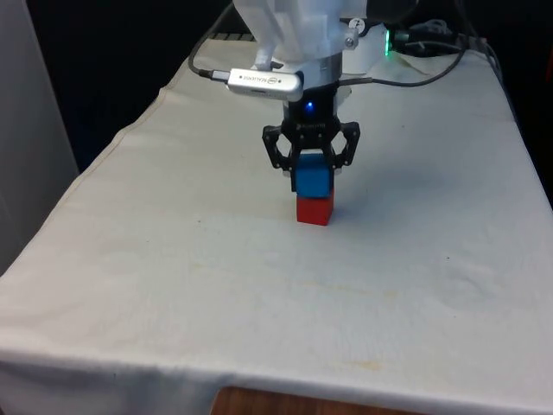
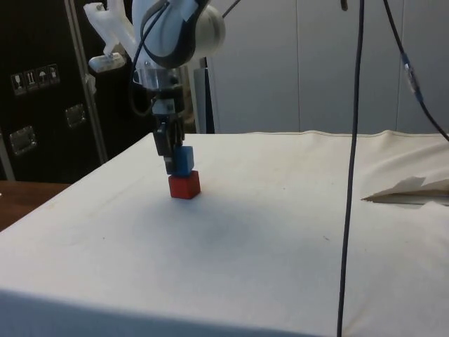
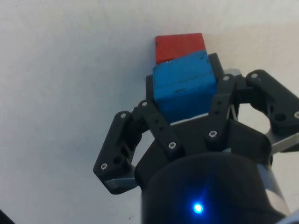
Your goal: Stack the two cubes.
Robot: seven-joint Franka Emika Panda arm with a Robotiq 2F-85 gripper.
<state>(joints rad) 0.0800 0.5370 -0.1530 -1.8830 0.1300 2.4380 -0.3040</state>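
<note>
Gripper (image 1: 312,164) pinches blue cube (image 1: 312,179) by 2 side faces, atop red cube (image 1: 314,209). Cubes look light, rigid; stack slightly offset.

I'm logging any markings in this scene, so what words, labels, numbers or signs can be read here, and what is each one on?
Blue cube: no text visible.
Red cube: no text visible.
Gripper: a faint mark on its body, too small to read.
Dark cabinet: a white sticker with small pictogram signs; no words can be read.

Open white cloth (image 1: 173,259) lies all round the stacked cubes (image 1: 313,195); a hanging cable (image 2: 351,175) crosses the side view.
</note>
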